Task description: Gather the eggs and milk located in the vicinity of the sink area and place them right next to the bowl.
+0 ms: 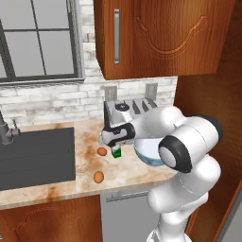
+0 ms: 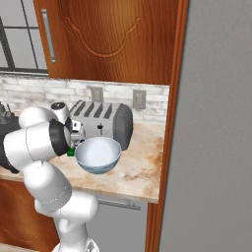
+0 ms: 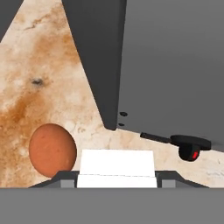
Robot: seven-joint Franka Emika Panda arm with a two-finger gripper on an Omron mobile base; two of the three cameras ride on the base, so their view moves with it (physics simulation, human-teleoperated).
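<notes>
The milk (image 1: 116, 152), a small white carton with a green label, stands on the counter just left of the bowl (image 1: 147, 150). My gripper (image 1: 115, 147) reaches down over it, and in the hand view the gripper (image 3: 117, 178) has its two dark tips pressed against the sides of the milk (image 3: 116, 165). One egg (image 1: 102, 151) lies close to the carton's left, seen large in the hand view as the egg (image 3: 52, 150). A second egg (image 1: 99, 177) lies nearer the counter's front edge. The sink area (image 1: 35, 158) is at the left. The pale bowl (image 2: 98, 153) sits before the toaster.
A silver toaster (image 1: 128, 107) stands against the brick wall right behind the carton; its dark side (image 3: 166, 65) looms in the hand view. A wooden cabinet (image 1: 160, 35) hangs overhead. The counter's front edge (image 1: 71, 194) runs close below the second egg.
</notes>
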